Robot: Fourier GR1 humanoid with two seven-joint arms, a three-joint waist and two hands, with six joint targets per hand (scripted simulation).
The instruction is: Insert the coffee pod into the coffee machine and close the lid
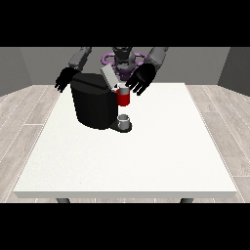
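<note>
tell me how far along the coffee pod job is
Done: nothing shows finished; the lid stands raised. In hand: the robot hand at the view's right hovers, fingers spread, by the red brew head of the coffee machine. Left: closing the lid; the pod is visible at the top of the red brew head.

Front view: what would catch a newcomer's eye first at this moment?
The black coffee machine stands just left of centre at the back of the white table, its grey lid tilted open. Its red front part stands out most, above a small grey cup on the machine's base. The hand at the view's right hovers beside the lid with fingers spread, while the hand at the view's left hangs behind the machine.
</note>
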